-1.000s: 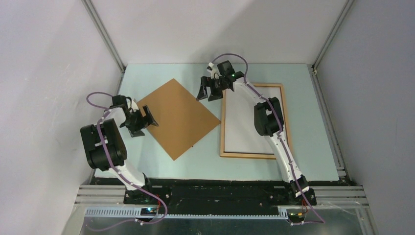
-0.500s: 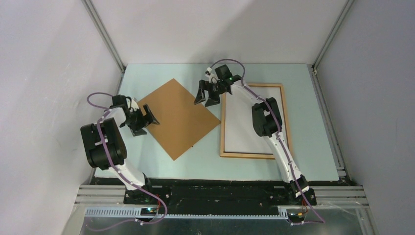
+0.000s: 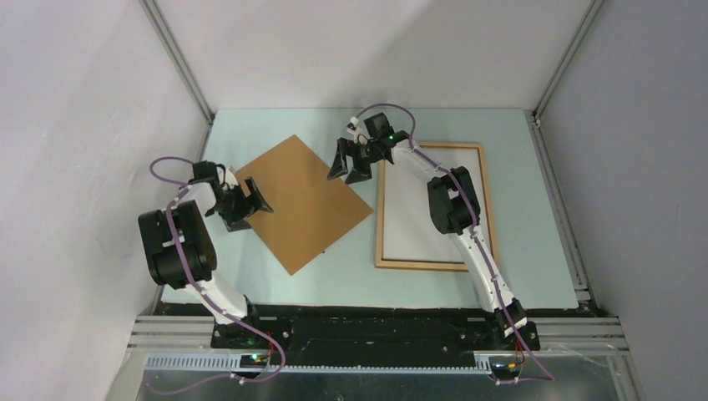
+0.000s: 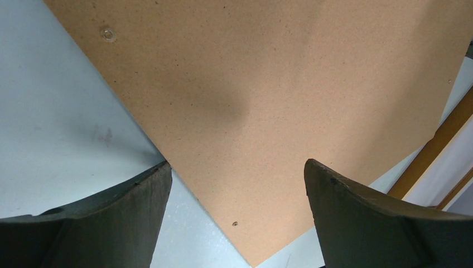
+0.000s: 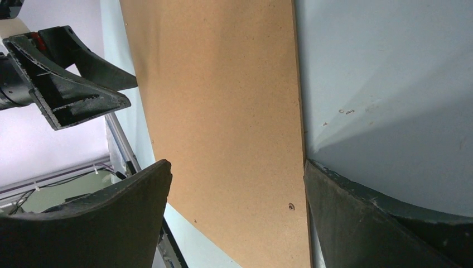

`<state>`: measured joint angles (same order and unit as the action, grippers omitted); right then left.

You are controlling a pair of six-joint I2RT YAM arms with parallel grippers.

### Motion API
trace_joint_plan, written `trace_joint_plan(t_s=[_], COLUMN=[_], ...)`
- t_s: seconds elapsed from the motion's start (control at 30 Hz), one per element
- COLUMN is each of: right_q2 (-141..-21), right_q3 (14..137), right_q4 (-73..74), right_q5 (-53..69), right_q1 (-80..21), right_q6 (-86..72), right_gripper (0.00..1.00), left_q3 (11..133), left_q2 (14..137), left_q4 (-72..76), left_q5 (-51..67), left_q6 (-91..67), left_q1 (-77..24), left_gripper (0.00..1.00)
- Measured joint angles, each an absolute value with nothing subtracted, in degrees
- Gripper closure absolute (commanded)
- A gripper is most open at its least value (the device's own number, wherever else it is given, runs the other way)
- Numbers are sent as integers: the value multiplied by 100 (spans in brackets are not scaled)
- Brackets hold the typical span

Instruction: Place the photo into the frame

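Left gripper (image 3: 246, 203) stood wide, empty, over the backing board (image 3: 305, 200) toward the left edge of the table (image 3: 534, 276); right gripper (image 3: 349, 160), equally wide, hung beside the far-left corner of the frame (image 3: 422, 266).

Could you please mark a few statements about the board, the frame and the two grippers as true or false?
1. The brown board lies inside the frame. False: it lies on the table to the left of the frame, turned cornerwise.
2. The left gripper and the right gripper are both open. True.
3. The left gripper is shut on the brown board. False: its jaws stand open at the board's left side, gripping nothing.
4. A white surface fills the frame's opening. True.
5. The right gripper is over the frame's near edge. False: it is at the board's far right edge, beside the frame's far left corner.
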<state>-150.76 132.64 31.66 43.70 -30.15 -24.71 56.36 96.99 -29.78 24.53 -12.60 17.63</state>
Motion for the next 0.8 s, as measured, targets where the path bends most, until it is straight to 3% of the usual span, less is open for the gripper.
trace_joint_plan(t_s=[0.47, 0.8], right_q2=[-14385, -12829], right_q3=[12134, 11238], right_q4=[2792, 2571], right_q5=[4466, 4641], right_q1=[-3006, -3175], right_q6=[-2770, -3046], right_gripper=[12, 13], left_q3=[5684, 5848], left_q2=[9699, 9821], left_q4=[-3039, -3166], left_q5=[2353, 2375], left_q6=[-1208, -1087], left_q1=[1688, 1684], left_gripper=[7, 8])
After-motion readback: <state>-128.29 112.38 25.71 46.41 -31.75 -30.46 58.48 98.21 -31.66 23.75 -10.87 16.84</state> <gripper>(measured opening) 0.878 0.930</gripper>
